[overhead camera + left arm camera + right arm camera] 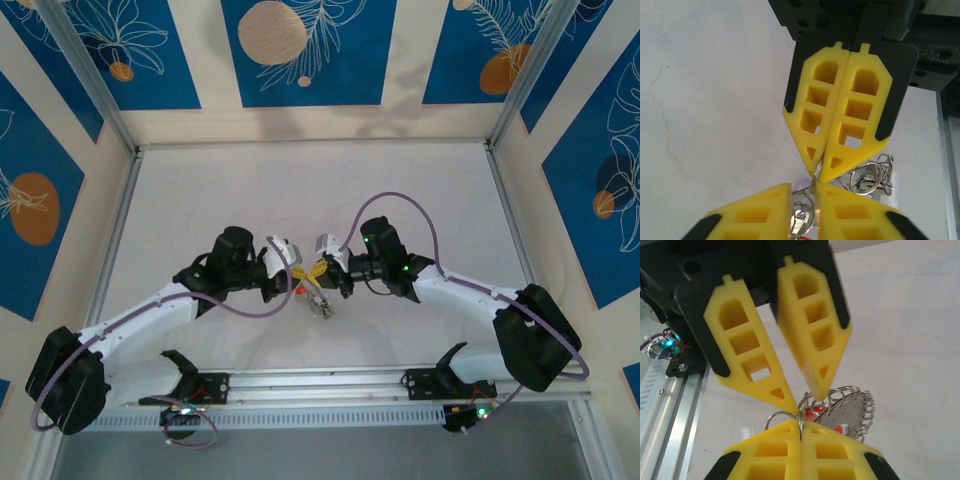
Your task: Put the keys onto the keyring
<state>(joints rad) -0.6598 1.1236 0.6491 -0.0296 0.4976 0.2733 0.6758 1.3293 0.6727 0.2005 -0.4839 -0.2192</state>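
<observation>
- Right gripper (801,423): fingers pressed together on a thin wire loop of the keyring (854,412), just beside its rim.
- Left gripper (803,187): tip to tip with the right one at that loop. Its fingers stand narrowly apart around metal loops; I cannot tell whether they grip.
- Keys (816,414): red-headed, bunched against the keyring on its gripper side.

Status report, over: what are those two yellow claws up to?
Right gripper shut on a keyring loop. Left gripper jaws narrow around metal, grip unclear. Keys clustered at the ring. Nothing in the way.
</observation>
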